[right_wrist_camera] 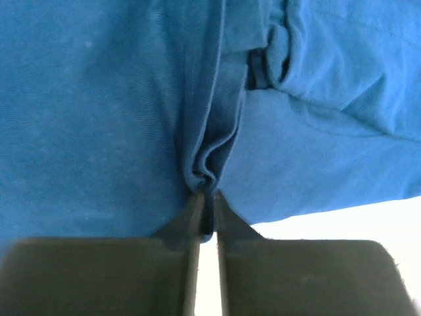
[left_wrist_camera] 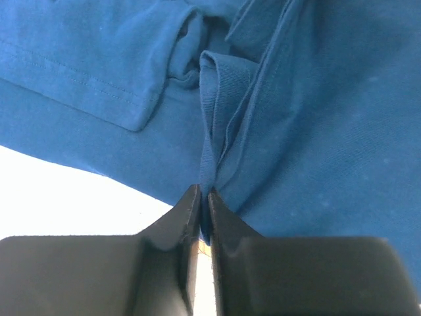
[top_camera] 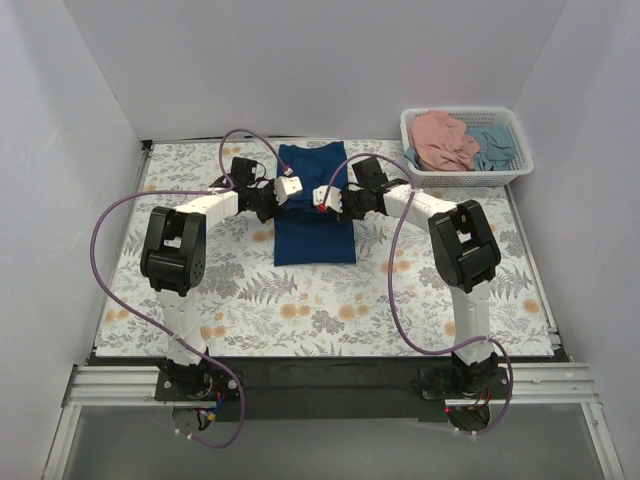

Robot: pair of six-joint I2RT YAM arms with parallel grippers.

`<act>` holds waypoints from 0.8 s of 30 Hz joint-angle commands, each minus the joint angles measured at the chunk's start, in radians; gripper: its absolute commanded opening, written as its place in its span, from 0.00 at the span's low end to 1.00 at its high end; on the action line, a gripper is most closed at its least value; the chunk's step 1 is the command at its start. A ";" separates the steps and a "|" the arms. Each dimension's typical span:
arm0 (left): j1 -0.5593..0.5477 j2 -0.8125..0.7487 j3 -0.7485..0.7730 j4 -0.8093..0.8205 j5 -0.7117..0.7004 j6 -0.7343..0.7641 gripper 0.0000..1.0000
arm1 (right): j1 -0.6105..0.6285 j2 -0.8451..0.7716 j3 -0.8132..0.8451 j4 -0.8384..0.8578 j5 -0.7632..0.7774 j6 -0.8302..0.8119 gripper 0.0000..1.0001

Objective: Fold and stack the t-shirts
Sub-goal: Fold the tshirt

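Cloth fills both wrist views: the navy shirt lies on the flower-patterned counter, towards its far side and about midway across, folded into a long narrow rectangle that runs away from the arm bases. Both arms reach in over its far half, one from each side, and their tips come near each other above the cloth.

The left end effector has its two dark fingers pressed almost together – only a thin pleat of navy fabric sits between the tips, rising from them as a narrow ridge. To the left of that ridge a hemmed sleeve edge lies flat, with a bunched fold above it.

The right end effector is likewise nearly closed, nipping a small gathered tuck of the same shirt right at its fingertips; creases fan upward from the pinch. A crumpled, hemmed part of the shirt shows at the upper right of that view.

At the far right corner of the counter stands a white lattice basket, well apart from the navy shirt. Inside it a pink shirt lies crumpled on the left – a teal shirt lies beside it on the right.
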 commanded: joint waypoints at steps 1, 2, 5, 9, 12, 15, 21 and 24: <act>0.008 0.000 0.047 0.055 -0.014 -0.020 0.11 | -0.003 0.005 0.075 0.056 0.009 0.012 0.23; 0.010 0.000 0.052 0.067 -0.017 -0.035 0.18 | -0.006 0.005 0.087 0.056 0.022 0.021 0.30; 0.027 -0.015 0.094 0.086 -0.022 -0.136 0.25 | -0.012 -0.017 0.148 0.066 0.040 0.078 0.52; 0.066 -0.087 0.133 0.072 -0.021 -0.329 0.30 | -0.027 -0.110 0.182 0.062 0.059 0.179 0.55; 0.080 -0.170 0.118 -0.029 0.053 -0.506 0.30 | -0.029 -0.193 0.143 0.022 0.040 0.286 0.53; 0.071 -0.271 0.003 -0.063 0.206 -0.745 0.36 | -0.027 -0.233 0.132 -0.085 -0.039 0.502 0.53; -0.030 -0.353 -0.258 0.070 0.340 -1.185 0.40 | -0.018 -0.244 -0.001 -0.155 -0.351 0.938 0.52; -0.064 -0.339 -0.332 0.175 0.369 -1.334 0.40 | -0.003 -0.225 -0.081 -0.115 -0.441 1.064 0.50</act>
